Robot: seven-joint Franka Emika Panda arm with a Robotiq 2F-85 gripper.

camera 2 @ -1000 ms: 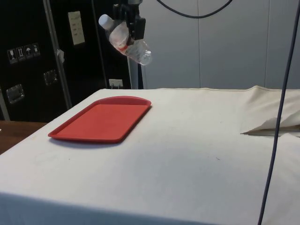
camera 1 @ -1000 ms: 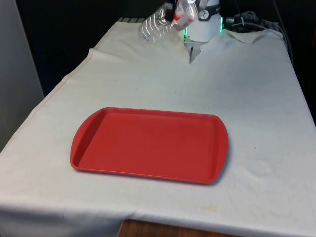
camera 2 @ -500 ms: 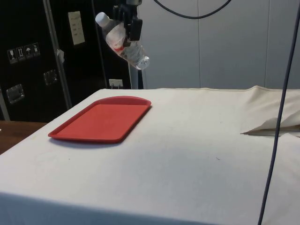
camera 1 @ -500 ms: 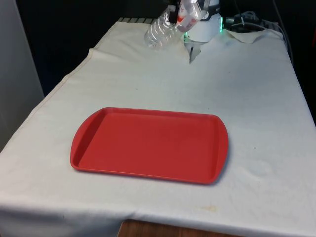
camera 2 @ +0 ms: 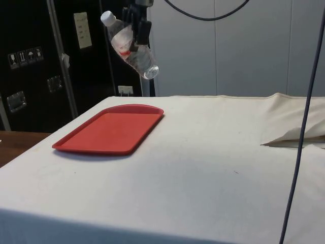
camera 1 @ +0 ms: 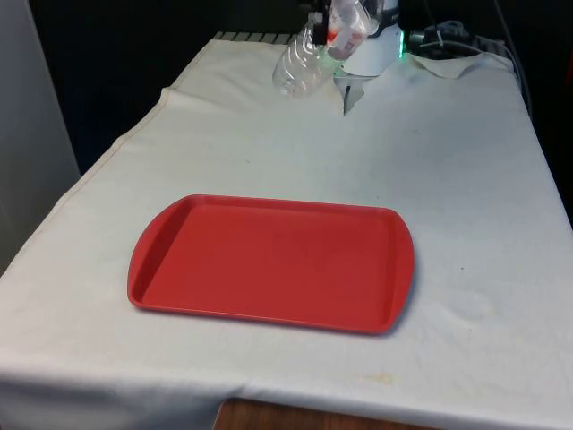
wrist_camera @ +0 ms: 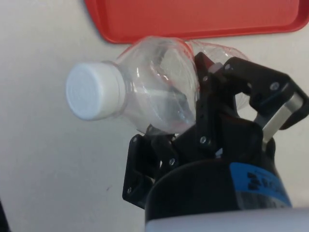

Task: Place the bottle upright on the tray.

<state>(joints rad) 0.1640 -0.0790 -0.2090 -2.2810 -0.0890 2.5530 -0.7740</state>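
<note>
My gripper (camera 2: 136, 31) clamps the clear bottle (camera 2: 133, 48), tilted, cap up, high above the table's far end. I should level it fully, then lower its base squarely inside the red tray (camera 1: 269, 264) rim before releasing.

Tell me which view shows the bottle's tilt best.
The side view: the bottle hangs whole in the claw, high over the table, cap up and base slanting down. The front view catches it at the picture's top edge. The wrist view looks down past its white cap.
</note>
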